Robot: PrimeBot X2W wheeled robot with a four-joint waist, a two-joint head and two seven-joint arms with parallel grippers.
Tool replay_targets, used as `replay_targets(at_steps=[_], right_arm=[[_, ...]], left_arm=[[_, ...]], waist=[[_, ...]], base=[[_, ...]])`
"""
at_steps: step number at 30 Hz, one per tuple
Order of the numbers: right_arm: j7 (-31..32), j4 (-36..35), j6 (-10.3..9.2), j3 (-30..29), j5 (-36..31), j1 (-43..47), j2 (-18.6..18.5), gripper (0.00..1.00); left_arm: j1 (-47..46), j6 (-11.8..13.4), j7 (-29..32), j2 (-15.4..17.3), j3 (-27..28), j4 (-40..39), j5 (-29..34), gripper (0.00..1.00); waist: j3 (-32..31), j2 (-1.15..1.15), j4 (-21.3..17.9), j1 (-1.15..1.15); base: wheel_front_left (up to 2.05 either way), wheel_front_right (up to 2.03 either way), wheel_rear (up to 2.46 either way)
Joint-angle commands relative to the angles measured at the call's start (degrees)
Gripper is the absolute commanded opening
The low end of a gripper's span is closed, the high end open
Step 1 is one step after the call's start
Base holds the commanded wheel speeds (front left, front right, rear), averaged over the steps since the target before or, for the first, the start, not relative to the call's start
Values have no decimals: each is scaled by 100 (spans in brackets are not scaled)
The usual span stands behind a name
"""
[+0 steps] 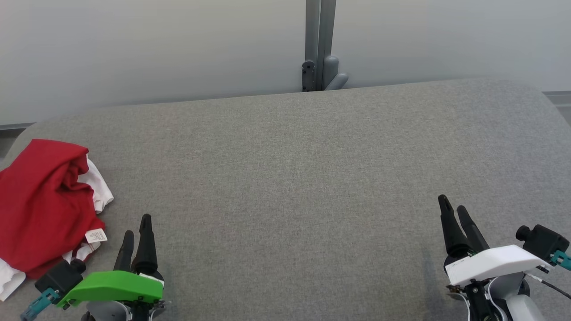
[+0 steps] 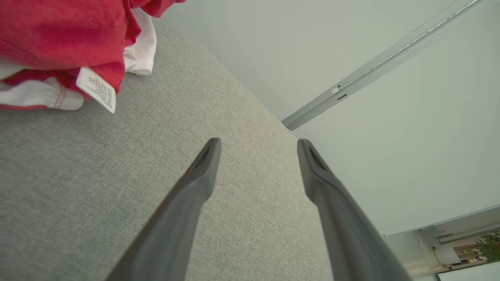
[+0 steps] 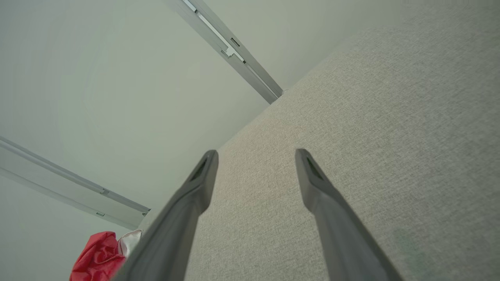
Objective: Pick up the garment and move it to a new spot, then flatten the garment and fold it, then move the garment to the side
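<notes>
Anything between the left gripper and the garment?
Nothing visible. The crumpled red and white garment lies just to the left of the left gripper, whose jaws are open. Only bare grey table lies between them.

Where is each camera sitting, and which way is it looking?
Head view: on the robot's head, looking forward and down at the grey table; the left gripper and right gripper, both open, show at the bottom corners.
Left wrist view: on the left wrist, looking along the left fingers across the table toward the wall.
Right wrist view: on the right wrist, looking along the right fingers across the table toward the wall.
Shared: all three show the red and white garment.
</notes>
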Motion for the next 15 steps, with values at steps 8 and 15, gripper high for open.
replay_targets(at_steps=[8, 15], right_arm=[[-211, -148, 32, 88, -912, 14, -58, 100], [-333, -193, 35, 99, -1432, 50, -57, 100]], left_arm=[[-43, -34, -201, 66, -20, -40, 907, 100], [-32, -69, -327, 75, -32, -51, 1481, 100]], waist=[[-17, 0, -1, 0], [-20, 0, -6, 0]], base=[[0, 0, 0], [0, 0, 0]])
